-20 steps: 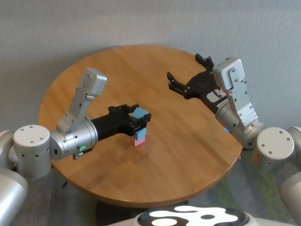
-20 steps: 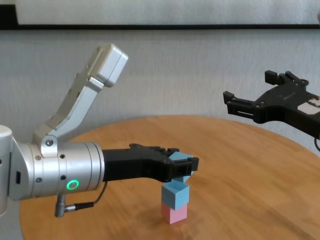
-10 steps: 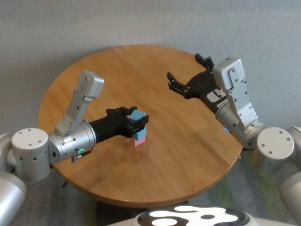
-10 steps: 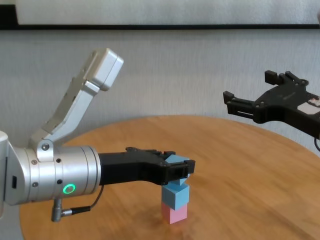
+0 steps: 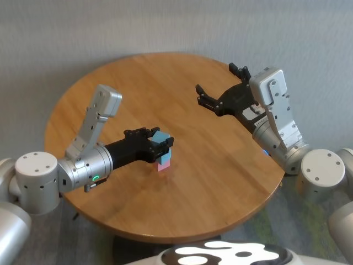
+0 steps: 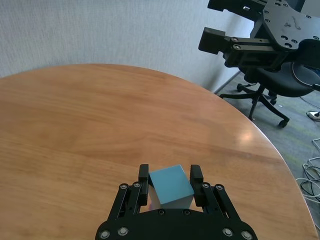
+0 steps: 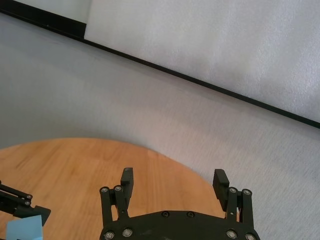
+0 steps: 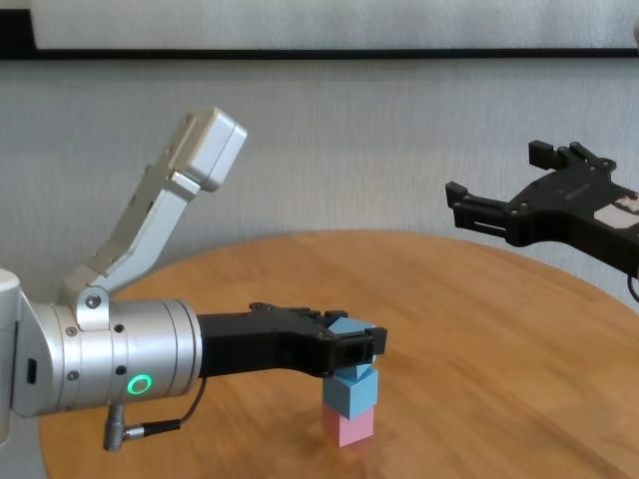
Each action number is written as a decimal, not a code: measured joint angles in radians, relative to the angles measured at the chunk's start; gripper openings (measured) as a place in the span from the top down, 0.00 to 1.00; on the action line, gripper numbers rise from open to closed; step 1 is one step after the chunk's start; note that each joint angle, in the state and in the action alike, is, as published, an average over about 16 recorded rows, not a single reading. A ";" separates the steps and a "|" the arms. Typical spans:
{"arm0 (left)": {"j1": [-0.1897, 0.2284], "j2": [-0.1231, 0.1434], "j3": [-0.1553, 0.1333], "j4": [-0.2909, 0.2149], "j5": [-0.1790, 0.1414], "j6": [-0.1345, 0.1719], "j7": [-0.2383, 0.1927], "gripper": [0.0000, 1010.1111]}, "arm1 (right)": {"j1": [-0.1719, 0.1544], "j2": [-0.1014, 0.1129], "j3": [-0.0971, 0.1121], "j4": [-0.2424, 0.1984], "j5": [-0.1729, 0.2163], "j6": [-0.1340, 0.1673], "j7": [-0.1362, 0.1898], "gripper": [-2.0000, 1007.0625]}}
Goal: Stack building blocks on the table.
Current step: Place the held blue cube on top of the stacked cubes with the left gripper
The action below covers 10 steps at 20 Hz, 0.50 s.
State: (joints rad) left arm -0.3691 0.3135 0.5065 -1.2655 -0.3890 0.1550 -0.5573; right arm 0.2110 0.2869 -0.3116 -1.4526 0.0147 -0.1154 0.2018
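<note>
I am nearly done with the tower. The pink block [image 8: 348,427] sits on the table [image 5: 220,171], a little toward my left from the middle. A blue block [image 8: 351,392] sits right on top of it. That part is finished.

My left gripper [image 8: 351,343] is holding the top block [image 6: 171,185], the second blue one, with a finger pressed on each side. In the chest view this block looks like it is touching the blue block under it, or very close to touching (I cannot tell for sure, because the black fingers hide the line where they meet). In the left wrist view the top block looks turned a bit, so its corners may not line up with the block below.

My right gripper [image 5: 222,88] is up in the air over the far right side of the table, well away from the tower. Its fingers are spread wide and nothing is in them.

What is left, I think: make sure the top block rests flat, then let go and pull my left hand back without bumping anything. If I bump the tower or let go while the block is crooked, it could slide off and knock the other two over. I see no more blocks to add.
</note>
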 joint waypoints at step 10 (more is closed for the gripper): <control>0.002 0.002 0.009 0.006 -0.012 -0.011 0.026 0.49 | 0.000 0.000 0.000 0.000 0.000 0.000 0.000 0.00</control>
State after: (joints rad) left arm -0.3676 0.3159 0.5154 -1.2594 -0.4012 0.1442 -0.5314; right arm 0.2110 0.2869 -0.3116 -1.4526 0.0147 -0.1153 0.2018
